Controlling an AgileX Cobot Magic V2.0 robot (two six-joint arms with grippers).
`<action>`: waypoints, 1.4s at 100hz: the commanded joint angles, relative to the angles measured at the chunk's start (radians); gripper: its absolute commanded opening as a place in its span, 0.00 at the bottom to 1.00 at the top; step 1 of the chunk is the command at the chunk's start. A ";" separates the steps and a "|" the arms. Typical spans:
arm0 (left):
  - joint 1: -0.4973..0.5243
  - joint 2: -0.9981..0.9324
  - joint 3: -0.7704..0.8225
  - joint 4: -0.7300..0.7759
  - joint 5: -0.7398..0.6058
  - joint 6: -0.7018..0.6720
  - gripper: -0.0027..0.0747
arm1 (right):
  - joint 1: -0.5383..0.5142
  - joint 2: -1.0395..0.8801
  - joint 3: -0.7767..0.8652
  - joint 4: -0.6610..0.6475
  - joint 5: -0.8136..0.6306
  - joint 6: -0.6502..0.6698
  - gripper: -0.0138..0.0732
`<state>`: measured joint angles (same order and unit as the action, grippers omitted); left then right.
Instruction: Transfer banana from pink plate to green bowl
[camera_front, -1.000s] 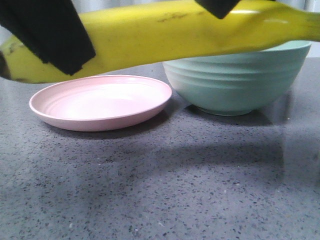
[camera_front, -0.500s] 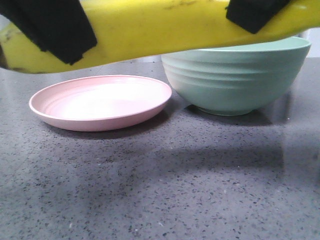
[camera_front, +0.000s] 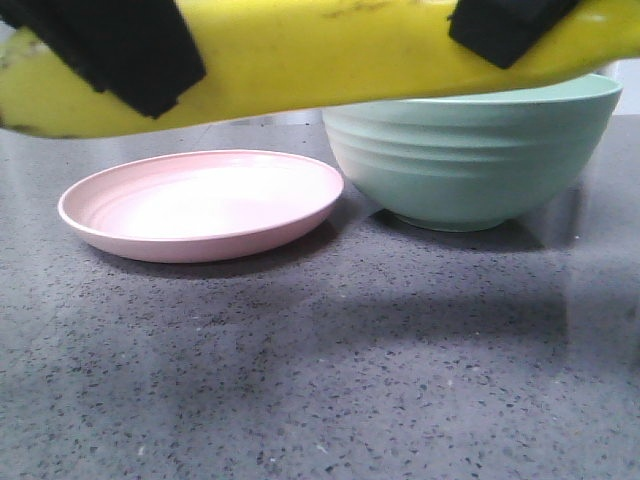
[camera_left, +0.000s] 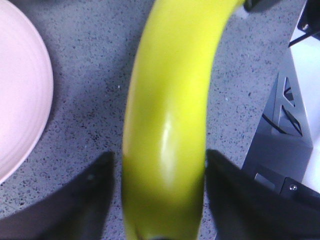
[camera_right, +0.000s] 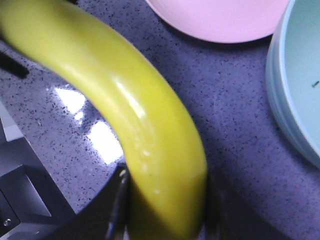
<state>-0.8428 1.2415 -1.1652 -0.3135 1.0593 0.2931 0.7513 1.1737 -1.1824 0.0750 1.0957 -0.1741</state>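
The banana hangs in the air across the top of the front view, close to the camera, in front of both dishes. My left gripper straddles its blunt left end; in the left wrist view one finger touches the banana and a thin gap shows at the other. My right gripper is shut on the right part; in the right wrist view both fingers press the banana. The pink plate is empty, at left. The green bowl stands to its right.
The grey speckled counter spreads in front of the dishes. A grey metal frame stands at the counter's edge near the left arm, and a similar one shows in the right wrist view. The plate and bowl lie beyond the banana.
My right gripper came down and closed on the banana's right part. The banana rose a little. My left gripper shifted slightly to the right along the banana.
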 joint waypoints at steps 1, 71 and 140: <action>-0.008 -0.027 -0.036 -0.037 -0.043 -0.020 0.68 | -0.002 -0.018 -0.034 0.007 -0.057 0.013 0.07; -0.008 -0.085 -0.119 -0.025 -0.052 -0.061 0.67 | -0.272 -0.015 -0.124 -0.234 -0.131 0.227 0.07; -0.008 -0.085 -0.119 -0.025 -0.087 -0.075 0.67 | -0.403 0.183 -0.124 -0.234 -0.239 0.260 0.31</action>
<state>-0.8428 1.1789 -1.2519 -0.3101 1.0243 0.2344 0.3535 1.3789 -1.2736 -0.1405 0.9286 0.0816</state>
